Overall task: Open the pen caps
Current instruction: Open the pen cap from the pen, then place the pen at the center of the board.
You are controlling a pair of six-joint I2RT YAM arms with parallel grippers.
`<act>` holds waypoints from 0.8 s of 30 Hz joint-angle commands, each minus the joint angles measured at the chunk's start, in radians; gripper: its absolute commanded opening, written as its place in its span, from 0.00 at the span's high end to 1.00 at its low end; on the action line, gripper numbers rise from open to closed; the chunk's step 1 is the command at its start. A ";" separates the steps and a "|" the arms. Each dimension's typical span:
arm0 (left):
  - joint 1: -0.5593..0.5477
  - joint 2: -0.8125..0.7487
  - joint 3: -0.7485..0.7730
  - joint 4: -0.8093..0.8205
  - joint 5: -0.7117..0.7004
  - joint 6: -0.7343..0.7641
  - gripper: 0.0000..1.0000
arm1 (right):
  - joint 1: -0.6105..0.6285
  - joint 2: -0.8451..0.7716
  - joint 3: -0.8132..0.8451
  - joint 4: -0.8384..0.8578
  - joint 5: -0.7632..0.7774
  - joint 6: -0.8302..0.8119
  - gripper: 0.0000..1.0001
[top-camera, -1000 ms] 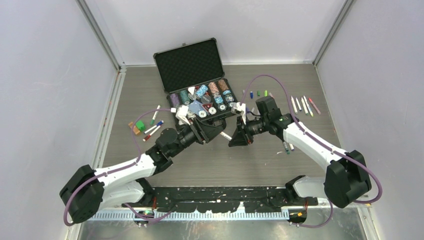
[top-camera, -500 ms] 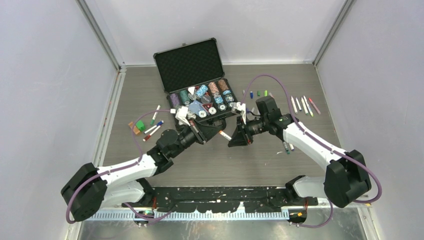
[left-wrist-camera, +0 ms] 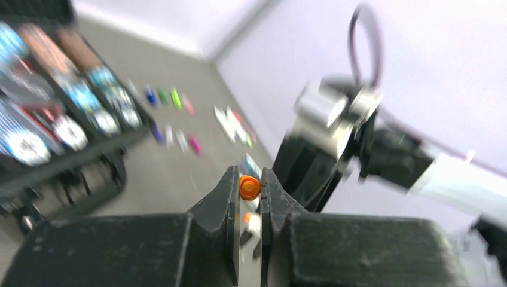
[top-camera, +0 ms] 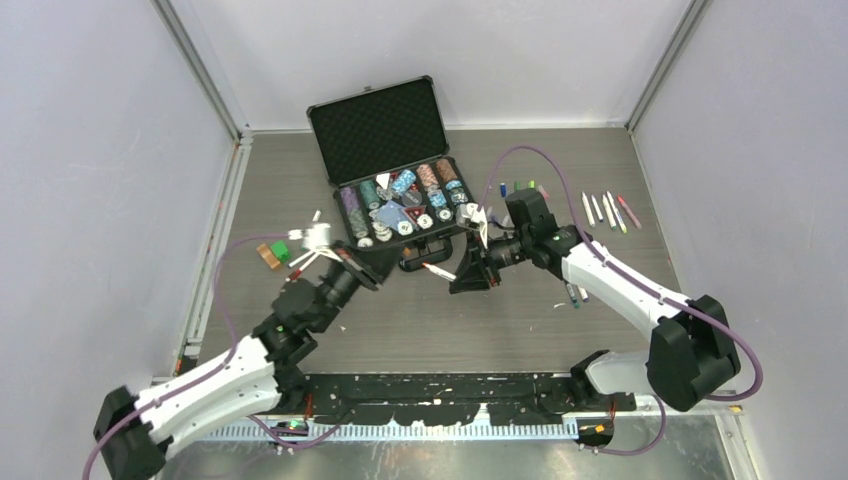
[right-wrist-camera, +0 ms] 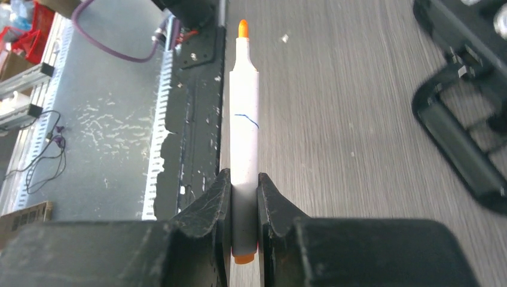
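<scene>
R end effector clenched on the white pen, gripping near its back end. Long axis runs straight out from the jaws; bare orange nib is at the far end, pointing away from the wrist. In top view the pen lies approx. left-right, nib twd the L arm and angled a bit twd the far side. It's held above the table, just in front of the open black case.

L end effector is closed tight on the orange cap, pinched btwn the fingertips w/ its round end facing the wrist cam. That view is blurred.

Vs. 1 s ago: L jaws were spread at the pen's end, mid-table, right up against the R end effector. Half a sec ago they'd closed there. Now the L arm has pulled back left, well apart from the pen, cap gone w/ it, nib exposed. R arm shifted only slightly left.

Row of loose caps and row of pens at far right, same spots as before.
</scene>
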 commanded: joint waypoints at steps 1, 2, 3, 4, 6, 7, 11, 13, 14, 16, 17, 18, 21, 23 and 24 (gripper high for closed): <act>0.046 -0.164 0.027 -0.003 -0.284 0.122 1.00 | -0.032 0.014 -0.020 -0.122 0.041 -0.035 0.99; 0.049 -0.183 0.034 -0.031 -0.294 0.122 1.00 | -0.029 0.013 -0.020 -0.128 0.040 -0.046 1.00; 0.051 -0.197 0.039 -0.053 -0.301 0.123 1.00 | -0.027 0.013 -0.020 -0.132 0.041 -0.054 0.99; 0.051 -0.211 0.041 -0.070 -0.306 0.122 1.00 | -0.027 0.013 -0.021 -0.135 0.041 -0.061 0.99; 0.051 -0.231 0.044 -0.097 -0.308 0.124 1.00 | -0.027 0.012 -0.019 -0.151 0.050 -0.082 1.00; 0.052 -0.238 0.048 -0.115 -0.306 0.125 1.00 | -0.027 0.011 -0.012 -0.176 0.066 -0.110 0.99; 0.053 -0.264 0.068 -0.240 -0.284 0.111 1.00 | -0.055 -0.004 0.014 -0.276 0.139 -0.217 1.00; 0.053 -0.277 0.072 -0.303 -0.266 0.099 1.00 | -0.088 -0.021 0.012 -0.303 0.163 -0.249 1.00; 0.053 -0.284 0.074 -0.336 -0.258 0.092 1.00 | -0.103 -0.030 0.014 -0.321 0.183 -0.275 1.00; 0.052 -0.291 0.080 -0.409 -0.243 0.068 1.00 | -0.121 -0.041 0.033 -0.386 0.244 -0.321 0.99; 0.052 -0.293 0.083 -0.440 -0.233 0.062 1.00 | -0.122 -0.041 0.048 -0.422 0.298 -0.331 1.00; 0.053 -0.296 0.086 -0.470 -0.222 0.055 1.00 | -0.122 -0.037 0.062 -0.461 0.351 -0.333 1.00; 0.053 -0.302 0.086 -0.527 -0.191 0.050 1.00 | -0.122 -0.014 0.103 -0.588 0.532 -0.310 0.99; 0.053 -0.304 0.077 -0.536 -0.174 0.051 1.00 | -0.138 -0.011 0.095 -0.626 0.656 -0.287 0.99; 0.053 -0.306 0.070 -0.534 -0.170 0.051 1.00 | -0.149 -0.021 0.075 -0.624 0.695 -0.275 0.99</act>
